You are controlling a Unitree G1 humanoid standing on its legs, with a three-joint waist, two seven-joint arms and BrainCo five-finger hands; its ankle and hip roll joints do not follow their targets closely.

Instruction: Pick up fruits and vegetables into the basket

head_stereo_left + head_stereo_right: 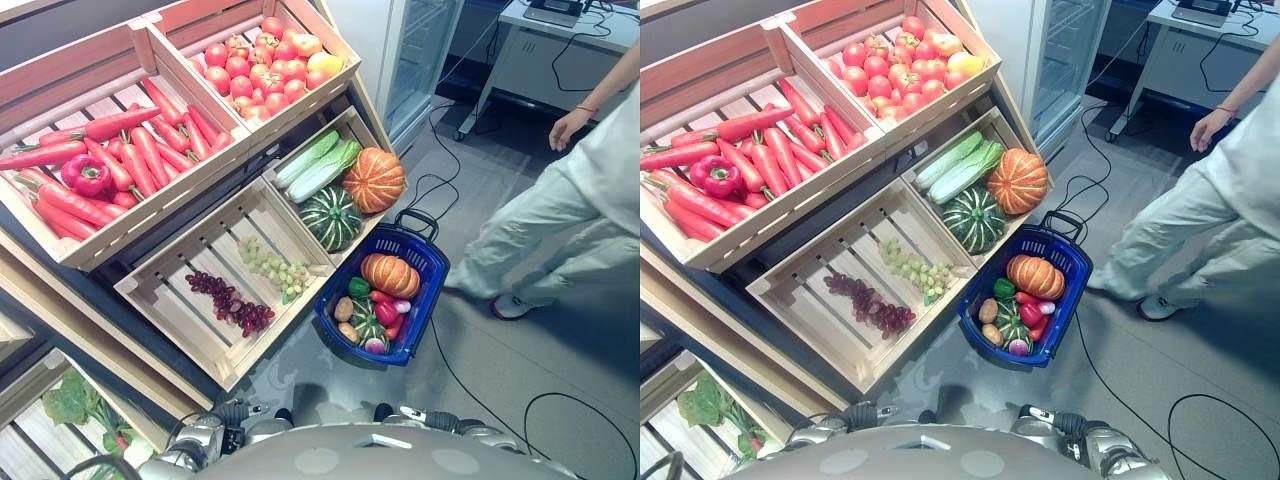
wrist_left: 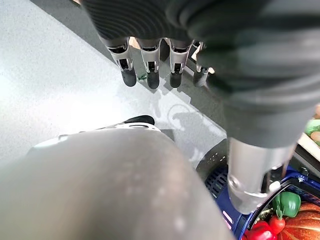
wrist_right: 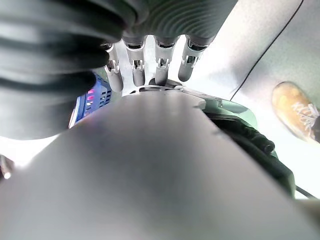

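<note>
A blue basket [image 1: 428, 300] stands on the grey floor below the wooden shelf. In it lie an orange pumpkin [image 1: 389, 274], a green pepper [image 1: 358, 287], a red pepper [image 1: 386, 313], a potato [image 1: 343, 309] and a small striped squash [image 1: 368, 330]. My left hand [image 2: 150, 65] hangs low beside me with straight fingers, holding nothing; the basket's edge [image 2: 220, 185] shows past it. The right hand [image 3: 160, 60] also hangs with straight, empty fingers. Both hands are well short of the basket and the shelf.
The shelf's crates hold carrots with a red pepper [image 1: 86, 174], tomatoes [image 1: 262, 62], cabbage [image 1: 320, 165] with an orange pumpkin [image 1: 373, 180] and a green pumpkin [image 1: 330, 217], and grapes [image 1: 232, 300]. A person [image 1: 560, 220] stands at the right by the basket.
</note>
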